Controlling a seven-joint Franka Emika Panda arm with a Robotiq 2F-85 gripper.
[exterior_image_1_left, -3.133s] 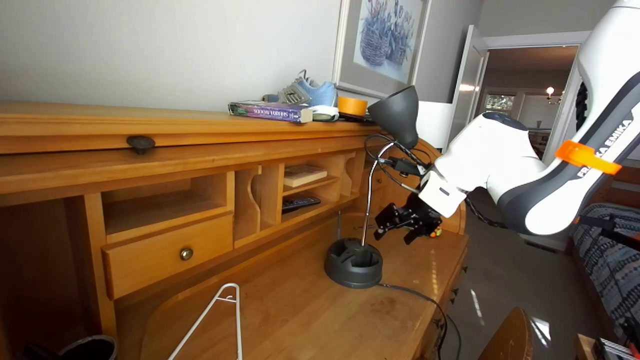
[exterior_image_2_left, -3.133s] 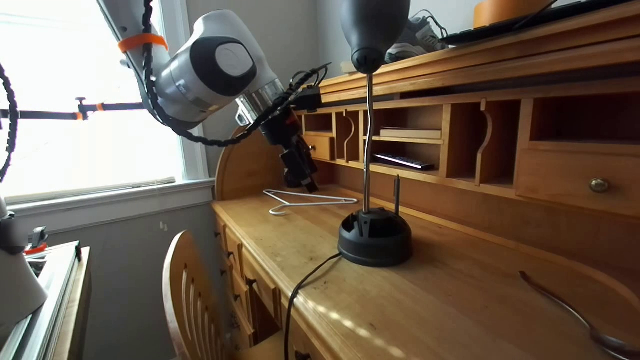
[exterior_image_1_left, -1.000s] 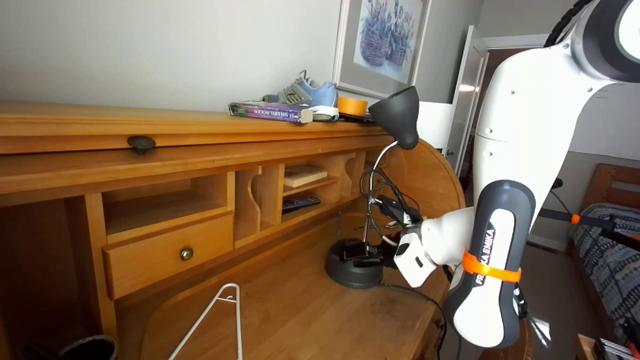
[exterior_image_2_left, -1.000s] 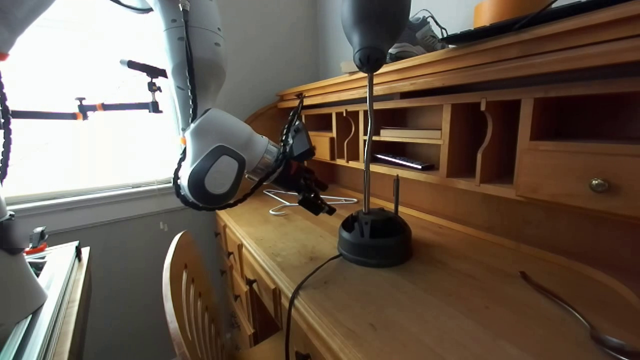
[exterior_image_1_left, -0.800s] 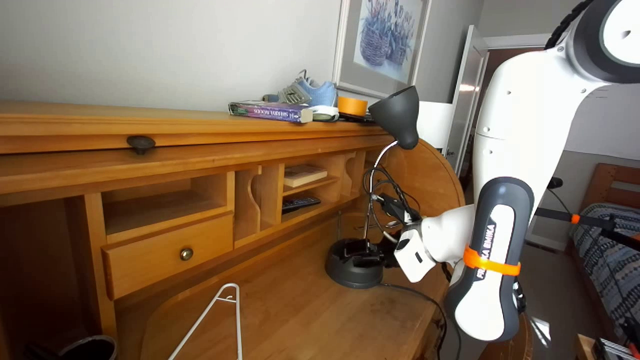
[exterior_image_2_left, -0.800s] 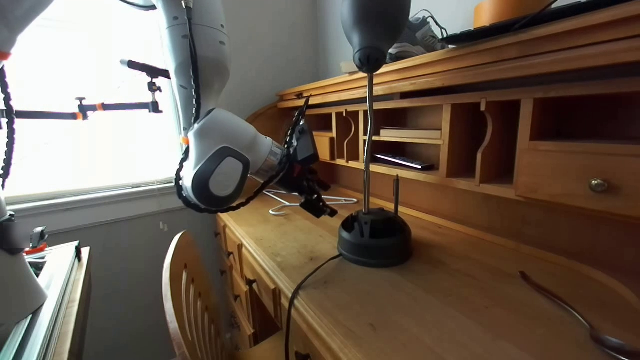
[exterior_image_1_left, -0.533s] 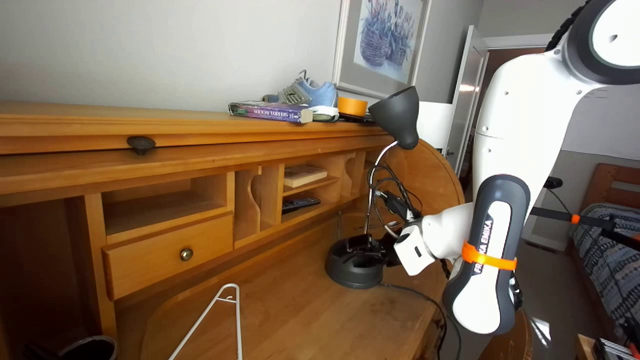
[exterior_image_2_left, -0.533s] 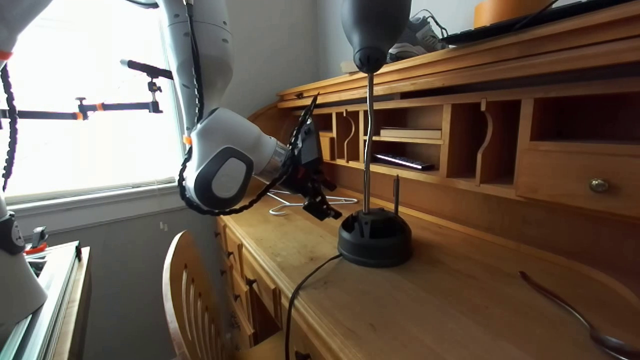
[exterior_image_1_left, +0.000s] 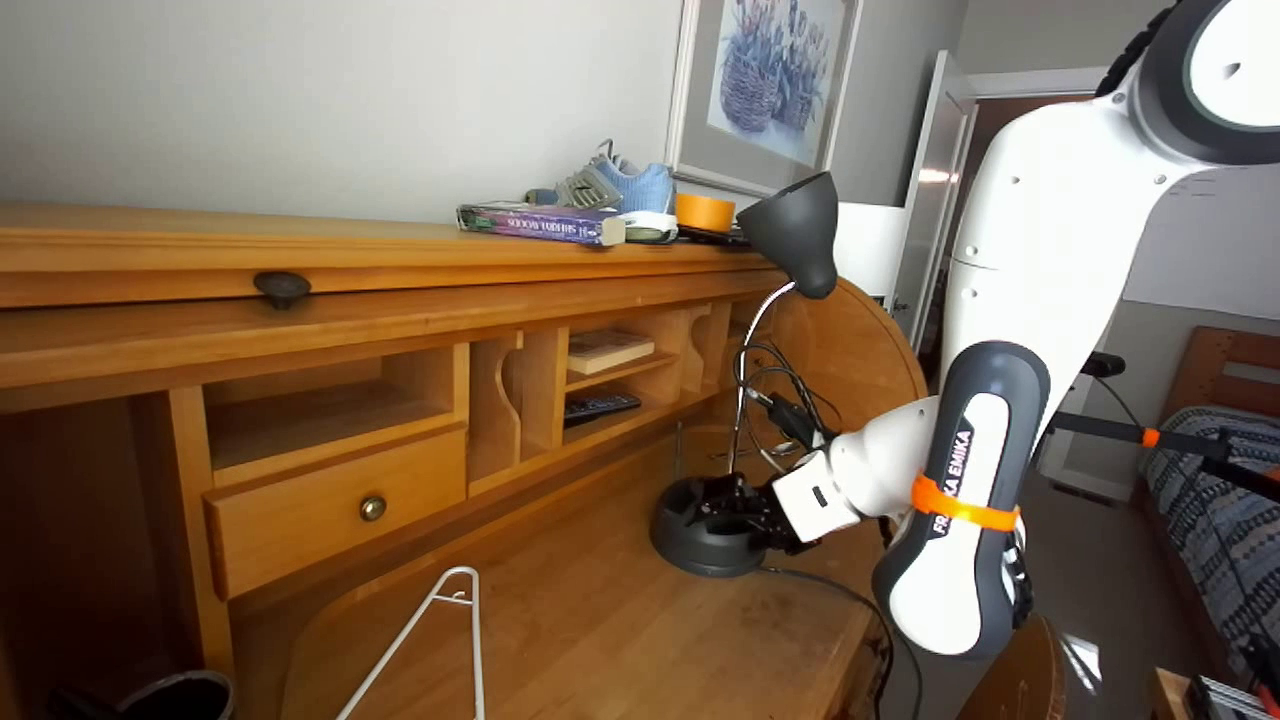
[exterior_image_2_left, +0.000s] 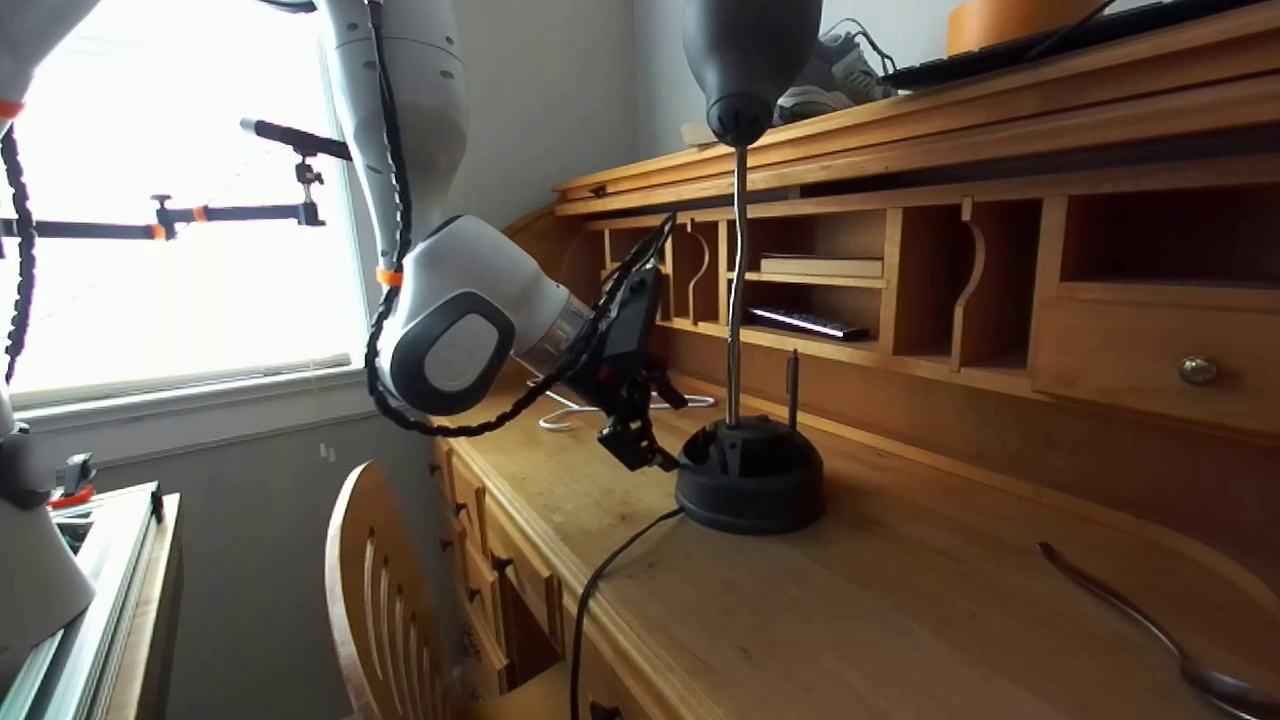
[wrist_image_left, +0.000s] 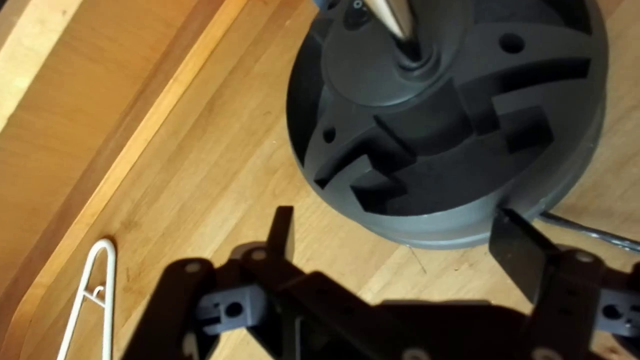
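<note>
The gripper (wrist_image_left: 395, 232) dips lower than moments ago, wide-spread and empty, apparently approaching the lamp base (wrist_image_left: 435, 125), with careful alignment needed next.

Lamp head (exterior_image_2_left: 750, 60): is cut off at top in an exterior view.
Gripper (wrist_image_left: 396, 222): is cut off at bottom in the wrist view.
Hanger (wrist_image_left: 108, 302): likewise, lower left.

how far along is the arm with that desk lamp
Done so far: the gripper is open beside the lamp base. In hand: alignment, apparently; one finger overlaps the base's rim in the wrist view, though touch can't be told. Left: probably any actual grip, since the jaws stand apart and the lamp base rests on the desk.
</note>
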